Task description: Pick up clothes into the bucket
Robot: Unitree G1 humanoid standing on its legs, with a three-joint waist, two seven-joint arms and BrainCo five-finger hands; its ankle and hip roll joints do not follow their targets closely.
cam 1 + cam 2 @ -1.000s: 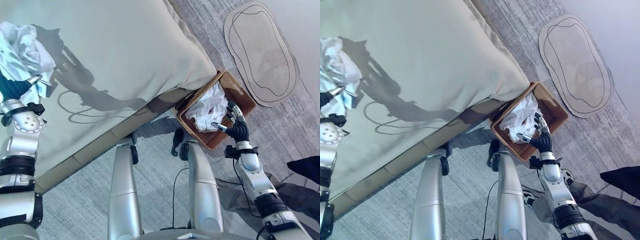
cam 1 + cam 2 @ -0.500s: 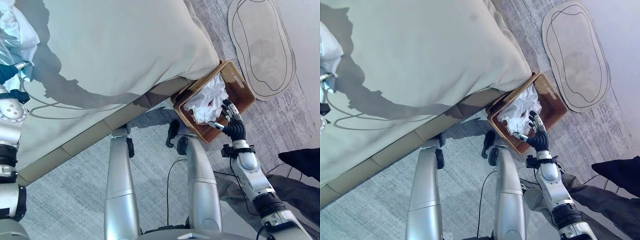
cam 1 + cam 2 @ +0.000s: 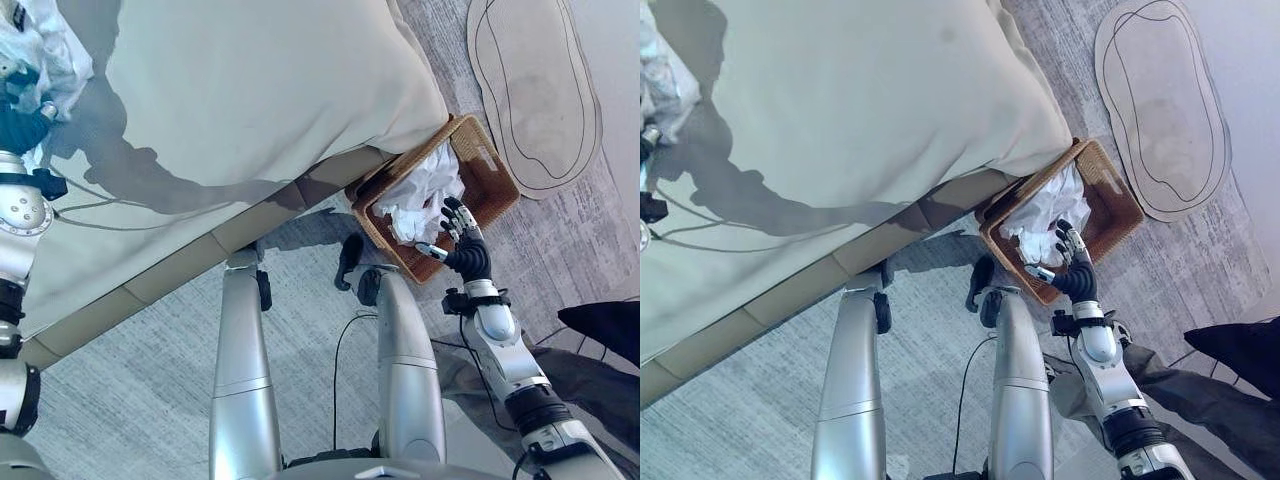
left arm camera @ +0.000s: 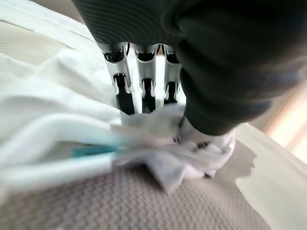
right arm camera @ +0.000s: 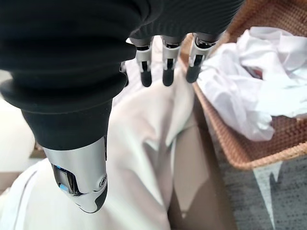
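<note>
A crumpled white and light-blue garment (image 3: 45, 45) lies on the bed at the far left. My left hand (image 3: 22, 118) is set into it; in the left wrist view its fingers (image 4: 143, 72) and thumb pinch a bunch of the white cloth (image 4: 158, 143). A brown wicker basket (image 3: 492, 165) stands on the floor by the bed's corner, with white clothes (image 3: 425, 195) piled in it. My right hand (image 3: 462, 245) hovers at the basket's near rim (image 5: 240, 153), its fingers (image 5: 165, 64) straight with nothing in them.
The bed's beige cover (image 3: 260, 90) hangs over the corner beside the basket. An oval rug (image 3: 535, 90) lies beyond the basket. A person in grey trousers and shoes stands on the carpet at the right.
The camera has shifted. My left hand has pushed further into the garment on the bed. The right hand stays by the basket.
</note>
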